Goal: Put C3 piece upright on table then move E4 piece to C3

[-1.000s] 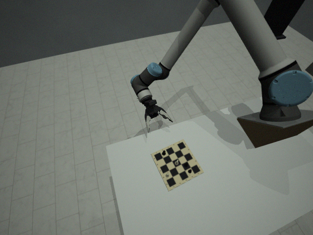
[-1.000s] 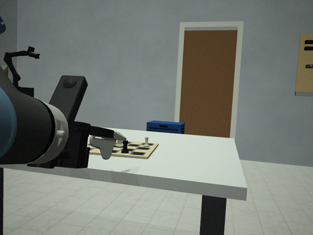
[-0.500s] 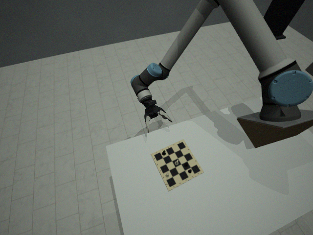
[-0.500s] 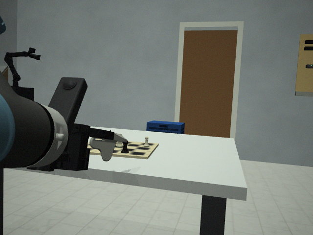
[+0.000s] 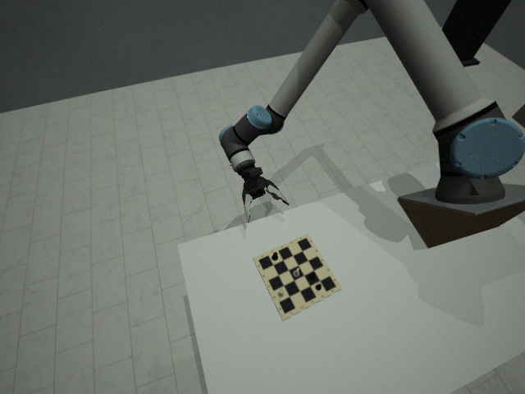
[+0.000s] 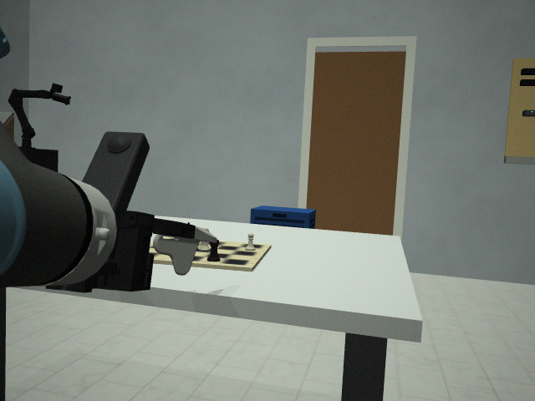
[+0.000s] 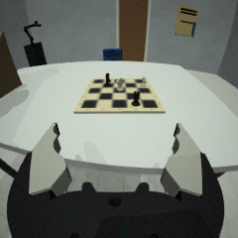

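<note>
The small chessboard (image 5: 283,313) (image 6: 255,261) (image 7: 80,108) lies on the white table (image 5: 339,347) (image 6: 328,280) (image 7: 198,119) with several pieces upright on it. A white piece (image 5: 296,271) (image 7: 120,84) stands on the centre square. Black pieces stand at the far left edge (image 5: 274,255) (image 7: 107,78), right of centre (image 5: 312,277) and near the right edge (image 5: 318,286). One black piece shows in front in the wrist view (image 7: 135,98) and in the exterior view (image 6: 212,251). A white pawn (image 5: 280,292) (image 6: 250,241) (image 7: 144,80) stands near an edge. The square labels are too small to read. My gripper (image 5: 265,208) (image 7: 116,124) is open and empty, off the table's far edge, well short of the board.
The robot's base (image 5: 462,212) stands on a brown block at the table's right side. A blue box (image 6: 282,215) (image 7: 112,53) sits on the floor beyond the table, before a brown door (image 6: 354,142). The arm's wrist fills the left of the exterior view.
</note>
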